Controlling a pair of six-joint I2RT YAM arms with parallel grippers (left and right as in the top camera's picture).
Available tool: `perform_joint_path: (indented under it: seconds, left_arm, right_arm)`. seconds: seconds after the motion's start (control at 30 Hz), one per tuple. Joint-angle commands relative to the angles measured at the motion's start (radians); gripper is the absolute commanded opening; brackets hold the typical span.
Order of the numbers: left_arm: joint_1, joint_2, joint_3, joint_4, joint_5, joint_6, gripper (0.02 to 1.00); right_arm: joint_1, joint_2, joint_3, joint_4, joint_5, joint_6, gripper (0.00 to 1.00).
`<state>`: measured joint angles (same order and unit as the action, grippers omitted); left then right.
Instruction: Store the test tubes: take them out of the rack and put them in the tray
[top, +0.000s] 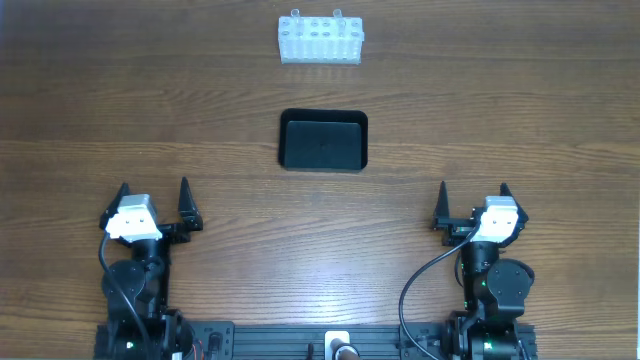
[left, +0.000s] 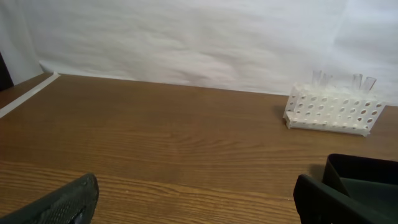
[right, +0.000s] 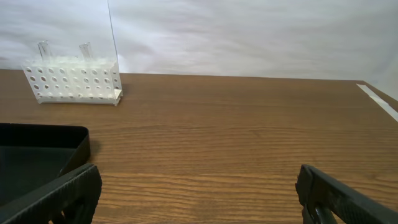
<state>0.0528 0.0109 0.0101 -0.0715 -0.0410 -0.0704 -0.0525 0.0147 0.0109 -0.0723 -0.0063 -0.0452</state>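
Tubes (top: 337, 14) at 12 o'clock look light, slick, brittle; you pinch the exposed tops. Left gripper (top: 154, 188) and right gripper (top: 473, 188) gape, empty.

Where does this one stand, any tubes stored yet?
Nothing done: the tray is empty. Nothing in hand: left gripper and right gripper sit near their bases, jaws open. Left: the test tubes standing in the rack, all to move.

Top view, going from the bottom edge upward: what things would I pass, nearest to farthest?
left pincer and right pincer, level with each other → black tray → white rack holding test tubes
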Motion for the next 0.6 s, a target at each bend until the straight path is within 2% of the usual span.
perform_joint_path:
  seconds: [0.03,0.6]
  left_arm:
    - [0.004,-0.006,-0.004,0.000,0.006,0.014,0.998]
    - [0.000,0.058,0.056,-0.001,0.006,0.014,1.000]
  right_arm:
    - [-0.001,-0.010,-0.005,-0.003,-0.019,-0.001,0.991]
    - [-0.001,-0.010,-0.005,-0.003,-0.019,-0.001,0.993]
